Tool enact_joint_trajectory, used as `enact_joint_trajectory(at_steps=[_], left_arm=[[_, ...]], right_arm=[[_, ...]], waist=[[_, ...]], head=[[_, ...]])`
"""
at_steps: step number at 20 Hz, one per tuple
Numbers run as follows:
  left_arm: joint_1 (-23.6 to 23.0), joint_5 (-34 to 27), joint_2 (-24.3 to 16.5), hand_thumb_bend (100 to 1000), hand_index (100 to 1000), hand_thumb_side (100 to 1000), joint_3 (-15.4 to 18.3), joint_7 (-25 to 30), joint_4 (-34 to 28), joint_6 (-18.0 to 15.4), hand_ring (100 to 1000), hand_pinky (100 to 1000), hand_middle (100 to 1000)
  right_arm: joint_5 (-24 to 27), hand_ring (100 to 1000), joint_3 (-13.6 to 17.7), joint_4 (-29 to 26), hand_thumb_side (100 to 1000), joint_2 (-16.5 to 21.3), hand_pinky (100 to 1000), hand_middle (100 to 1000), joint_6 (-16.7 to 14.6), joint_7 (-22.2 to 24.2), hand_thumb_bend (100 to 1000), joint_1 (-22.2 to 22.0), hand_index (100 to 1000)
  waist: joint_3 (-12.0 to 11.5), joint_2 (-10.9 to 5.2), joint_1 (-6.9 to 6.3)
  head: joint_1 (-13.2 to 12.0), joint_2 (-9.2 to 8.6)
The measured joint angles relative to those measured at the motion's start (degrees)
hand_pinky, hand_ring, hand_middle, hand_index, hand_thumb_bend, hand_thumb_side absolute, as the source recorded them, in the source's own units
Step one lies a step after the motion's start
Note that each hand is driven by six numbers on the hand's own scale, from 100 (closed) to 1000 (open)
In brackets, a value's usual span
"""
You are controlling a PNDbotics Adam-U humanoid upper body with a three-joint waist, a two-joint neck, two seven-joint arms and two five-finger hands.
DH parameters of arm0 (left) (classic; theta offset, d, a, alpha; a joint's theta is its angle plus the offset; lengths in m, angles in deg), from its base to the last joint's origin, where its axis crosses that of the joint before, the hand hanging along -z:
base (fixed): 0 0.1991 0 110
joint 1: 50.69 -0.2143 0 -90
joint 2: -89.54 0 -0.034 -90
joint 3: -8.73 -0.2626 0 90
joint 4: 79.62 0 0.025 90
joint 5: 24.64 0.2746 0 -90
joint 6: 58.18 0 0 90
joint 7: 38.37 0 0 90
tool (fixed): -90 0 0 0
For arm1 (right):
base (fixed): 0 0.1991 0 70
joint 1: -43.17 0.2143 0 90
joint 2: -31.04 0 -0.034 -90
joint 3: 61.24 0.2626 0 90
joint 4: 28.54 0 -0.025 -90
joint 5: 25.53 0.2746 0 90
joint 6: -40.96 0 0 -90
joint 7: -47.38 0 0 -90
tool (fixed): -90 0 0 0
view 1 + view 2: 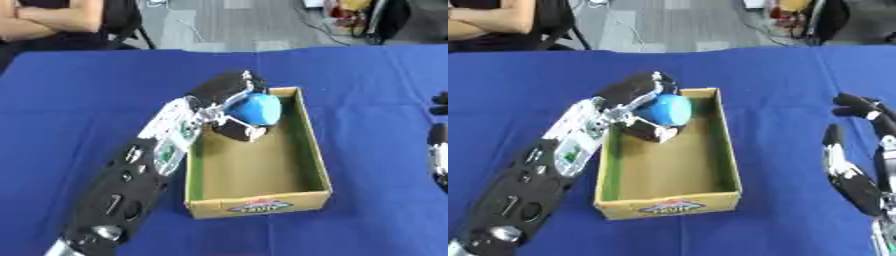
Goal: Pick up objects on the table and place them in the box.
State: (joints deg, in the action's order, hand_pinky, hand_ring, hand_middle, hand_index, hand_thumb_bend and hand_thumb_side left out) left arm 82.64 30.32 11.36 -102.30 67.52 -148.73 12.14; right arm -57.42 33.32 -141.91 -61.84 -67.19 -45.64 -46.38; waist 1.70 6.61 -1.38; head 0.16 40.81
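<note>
Left hand [229,102] reaches over the far end of the box [311,150], fingers and thumb curled round a blue cup [259,109]; the cup sits in that grasp above the box's far interior, whether it touches the floor cannot be told. Right hand [852,172] is raised at the right edge above the blue table [789,100], fingers straight and spread, holding nothing; well apart from the box.

left forearm [122,195]: black shell with oval cut-outs, silver joint at the lower end, white-silver wrist section with a small green part. left hand [223,92]: black casing, pale silver finger parts. right hand [859,170]: black fingers with white-silver segments.
</note>
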Motion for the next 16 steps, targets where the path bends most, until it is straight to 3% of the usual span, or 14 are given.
enact_joint_trajectory(at_steps=[1, 3, 6, 10, 13, 15, 16], left_arm=[[-0.36, 1.50, 0.00, 918, 1000, 1000, 0.02, 0.86, 0.17, -0.82, 1000, 1000, 1000], [-1.05, 3.70, -0.01, 958, 1000, 1000, 0.13, 1.69, 0.51, -2.07, 1000, 1000, 1000], [-1.86, 4.31, -0.04, 931, 1000, 1000, 0.68, 1.61, 0.87, -2.91, 1000, 1000, 1000], [-2.79, 0.72, -0.04, 807, 981, 1000, 1.18, 1.86, 0.69, -2.60, 1000, 1000, 1000], [-4.08, -8.03, -0.05, 828, 928, 1000, 1.92, 2.38, -1.27, -0.71, 1000, 1000, 1000], [-4.72, -18.38, -0.26, 901, 899, 1000, 2.77, 2.20, -5.11, 1.89, 1000, 1000, 1000], [-4.90, -24.32, -0.59, 946, 901, 959, 3.26, 1.93, -7.82, 3.51, 1000, 1000, 1000]], right_arm=[[0.00, 689, 0.00, 0.00, 647, 0.00, 825, 732, 0.00, 0.00, 110, 0.00, 863], [0.00, 688, 0.01, 0.00, 647, 0.00, 825, 731, 0.00, 0.00, 110, 0.00, 863], [0.00, 688, 0.01, 0.00, 652, 0.00, 825, 731, 0.00, 0.00, 119, 0.00, 863], [0.00, 688, 0.02, 0.00, 648, 0.00, 825, 732, 0.01, -0.01, 110, 0.00, 862], [-0.05, 688, 0.03, 0.00, 648, 0.00, 825, 732, 0.01, -0.01, 110, 0.00, 862], [-0.07, 688, 0.04, 0.00, 648, 0.00, 825, 732, 0.03, -0.04, 111, 0.00, 863], [-0.07, 688, 0.04, 0.00, 648, 0.00, 825, 732, 0.03, -0.04, 111, 0.00, 863]], waist=[[0.00, 0.00, 0.00], [-0.03, 0.00, 0.00], [-0.09, 0.00, 0.00], [-0.25, 0.02, 0.00], [-0.32, 0.05, 0.00], [-0.47, 0.05, 0.00], [-0.51, 0.05, 0.00]], head=[[0.00, -0.01], [0.00, -0.01], [0.00, -0.01], [0.00, -0.01], [0.01, -0.01], [0.11, -0.01], [0.16, -0.01]])
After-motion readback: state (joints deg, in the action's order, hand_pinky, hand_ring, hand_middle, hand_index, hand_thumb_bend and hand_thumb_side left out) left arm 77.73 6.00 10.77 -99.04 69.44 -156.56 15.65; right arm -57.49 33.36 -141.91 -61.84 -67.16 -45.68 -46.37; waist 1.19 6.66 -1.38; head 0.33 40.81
